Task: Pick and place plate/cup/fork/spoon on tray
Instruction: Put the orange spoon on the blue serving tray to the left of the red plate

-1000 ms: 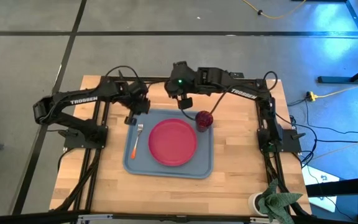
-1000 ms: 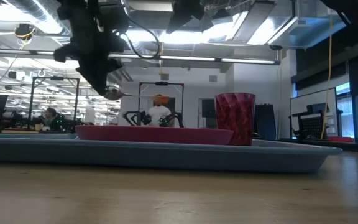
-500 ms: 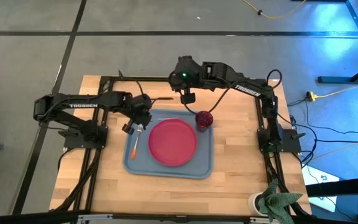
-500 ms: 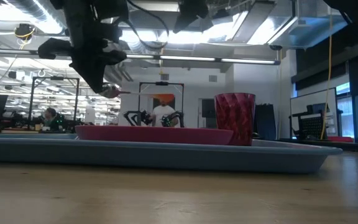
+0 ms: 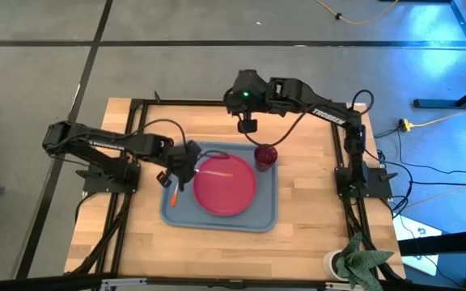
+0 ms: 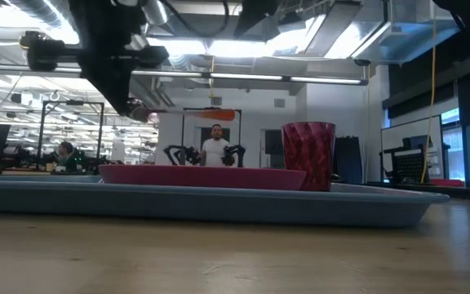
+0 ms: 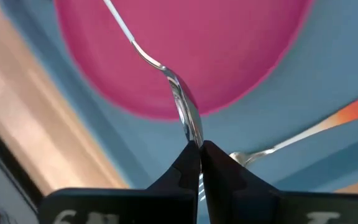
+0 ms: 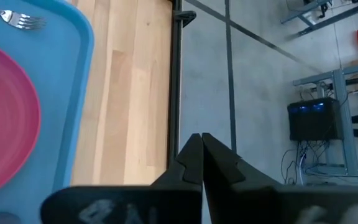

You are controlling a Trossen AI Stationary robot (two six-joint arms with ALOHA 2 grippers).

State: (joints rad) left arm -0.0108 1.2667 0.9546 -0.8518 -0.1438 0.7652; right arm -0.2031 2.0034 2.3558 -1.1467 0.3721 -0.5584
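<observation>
1. Holding the spoon [image 7: 182, 109] pinched by its bowl end, the left hand [image 5: 176, 172] has slid from the tray's far-left corner down over its left side in the last second, and the spoon now pokes out above the plate's [image 5: 225, 184] left edge, handle hanging mid-air.
2. The fork [image 7: 303, 127] lies on the tray [image 5: 261, 220] just left of the plate, right under that hand.
3. The cup [image 5: 265, 154] sits at the tray's far-right corner.
4. So I'd say the spoon is the last piece; it just needs lowering and letting go.
5. The right hand [image 5: 247, 124] has backed off past the desk's [image 5: 306, 234] far edge, fingers pressed together, empty.
6. Behind it all, a person [image 6: 215, 145] stands in a bright lab.
</observation>
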